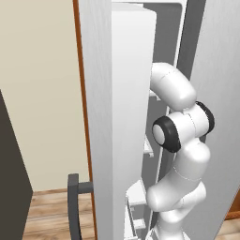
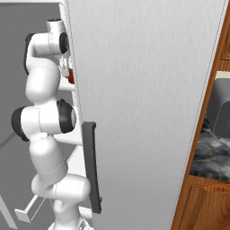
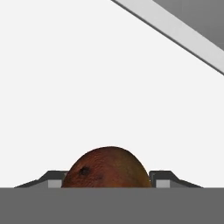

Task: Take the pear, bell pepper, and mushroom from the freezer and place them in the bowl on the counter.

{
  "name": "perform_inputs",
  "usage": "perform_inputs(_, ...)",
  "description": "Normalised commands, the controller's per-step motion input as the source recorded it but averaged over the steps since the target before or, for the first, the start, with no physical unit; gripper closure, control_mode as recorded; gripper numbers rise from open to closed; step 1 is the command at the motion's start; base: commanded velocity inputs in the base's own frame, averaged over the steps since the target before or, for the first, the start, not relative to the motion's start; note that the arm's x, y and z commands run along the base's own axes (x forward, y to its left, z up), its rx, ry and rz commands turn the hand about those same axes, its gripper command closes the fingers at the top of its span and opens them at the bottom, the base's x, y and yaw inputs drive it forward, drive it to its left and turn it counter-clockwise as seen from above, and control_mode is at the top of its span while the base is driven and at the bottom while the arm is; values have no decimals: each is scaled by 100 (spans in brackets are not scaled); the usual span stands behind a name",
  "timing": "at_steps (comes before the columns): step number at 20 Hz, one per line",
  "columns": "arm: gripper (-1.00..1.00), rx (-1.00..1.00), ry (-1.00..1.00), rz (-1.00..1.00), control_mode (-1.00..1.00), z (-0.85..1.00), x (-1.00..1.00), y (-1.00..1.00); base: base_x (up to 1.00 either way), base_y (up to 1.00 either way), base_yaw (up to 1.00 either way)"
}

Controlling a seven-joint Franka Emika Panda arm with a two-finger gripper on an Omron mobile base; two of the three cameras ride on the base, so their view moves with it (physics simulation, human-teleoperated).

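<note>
No writing or brand mark can be read anywhere. In the hand view the gripper (image 3: pixel 108 186) has its two dark fingertips (image 3: pixel 51 178) set close against either side of a rounded red-brown thing, the pepper (image 3: pixel 106 168), mottled with a small dark dimple; the jaws look closed on it, though the contact itself is hidden at the lower edge. Beyond the tips lies a plain smooth white freezer (image 3: pixel 87 78) surface, with a pale grey strip crossing slantwise further off. From the right base view, a spot of red (image 2: pixel 71 76) sits beside the hand on a white shelf (image 2: pixel 66 85), behind the brushed grey door (image 2: pixel 143 90) and its dark handle (image 2: pixel 92 166).
</note>
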Motion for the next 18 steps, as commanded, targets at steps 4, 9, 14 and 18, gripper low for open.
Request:
perform_inputs(4, 100, 6, -7, 0, -100, 3, -12, 0, 0, 0, 0)
perform_inputs(9, 100, 0, -13, 0, -100, 0, -13, 0, 0, 0, 0)
perform_inputs(14, 100, 0, -17, 0, -100, 0, -25, 0, 0, 0, 0)
perform_inputs(18, 100, 3, -8, 0, -100, 12, -38, 0, 0, 0, 0)
